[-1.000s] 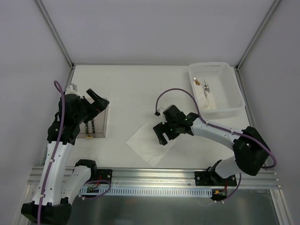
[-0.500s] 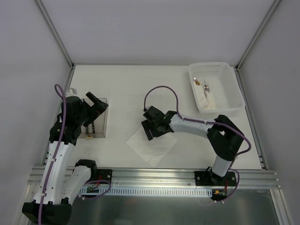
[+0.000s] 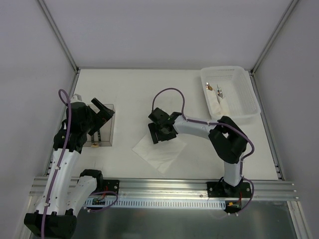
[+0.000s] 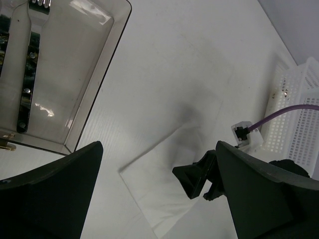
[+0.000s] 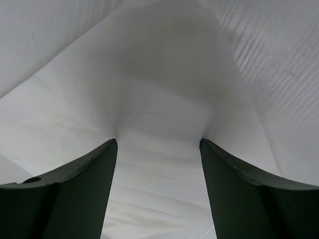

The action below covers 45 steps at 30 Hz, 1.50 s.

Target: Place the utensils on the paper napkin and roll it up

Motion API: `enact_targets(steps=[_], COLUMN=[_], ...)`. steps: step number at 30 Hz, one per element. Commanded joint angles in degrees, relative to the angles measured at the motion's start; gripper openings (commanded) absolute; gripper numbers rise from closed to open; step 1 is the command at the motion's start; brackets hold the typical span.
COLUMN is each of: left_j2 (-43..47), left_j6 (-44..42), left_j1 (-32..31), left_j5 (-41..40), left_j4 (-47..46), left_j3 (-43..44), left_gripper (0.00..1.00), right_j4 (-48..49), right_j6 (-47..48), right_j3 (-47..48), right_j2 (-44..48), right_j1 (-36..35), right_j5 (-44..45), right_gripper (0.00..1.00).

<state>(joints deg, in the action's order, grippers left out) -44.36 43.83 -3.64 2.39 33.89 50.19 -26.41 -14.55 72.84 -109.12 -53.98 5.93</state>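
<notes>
The paper napkin [image 3: 160, 152] lies flat as a diamond on the table; it also shows in the left wrist view [image 4: 164, 191] and fills the right wrist view [image 5: 159, 99]. My right gripper [image 3: 160, 134] is open, its fingertips down on the napkin's far corner, the paper bare between them [image 5: 158, 142]. Utensils, a fork [image 4: 27, 74] among them, lie in the clear plastic box [image 3: 105, 130]. My left gripper [image 3: 102, 108] is open and empty above that box's far end.
A white lattice basket [image 3: 244, 99] stands at the back right with a few small metal pieces and white rolls inside. Frame posts and grey walls close in the table's sides. The box wall [image 4: 99, 84] shows in the left wrist view.
My right gripper has slid left and away across the napkin to its far corner, the arm folding in. The left gripper has barely moved.
</notes>
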Motion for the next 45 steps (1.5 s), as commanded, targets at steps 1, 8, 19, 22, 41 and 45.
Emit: enact_targets(steps=[1,8,19,22,41,45], left_j2=[-0.6,-1.8,-2.7,-3.0,-16.7,-24.4], left_j6=[0.3,0.1,-1.6,-1.8,-13.3,-16.7], left_j1=[0.6,0.6,0.6,0.6,2.1,5.2], left_j5=[-1.3,-1.7,-1.7,-1.2,-2.2,-6.7], left_j4=[0.8,0.7,0.7,0.8,9.7,14.3], left_j3=[0.2,-0.1,0.3,0.3,13.1,20.5], left_gripper=[0.99,0.99,0.99,0.99,0.98,0.82], right_j4=[0.2,0.5,0.3,0.3,-3.6,-6.1], right_j6=[0.4,2.7,4.6,5.9,13.4,21.1], right_j3=[2.3,8.7,13.8,15.1,21.0,18.4], right_j2=[-4.0,-8.5,-10.0,-9.4,10.1,12.5], right_j1=[3.3,8.3,10.2,10.1,12.0,16.4], right_j5=[1.4,-1.4,-3.1,-2.9,-16.6,-20.9], right_gripper=[0.71,0.71,0.71,0.71,0.99,0.99])
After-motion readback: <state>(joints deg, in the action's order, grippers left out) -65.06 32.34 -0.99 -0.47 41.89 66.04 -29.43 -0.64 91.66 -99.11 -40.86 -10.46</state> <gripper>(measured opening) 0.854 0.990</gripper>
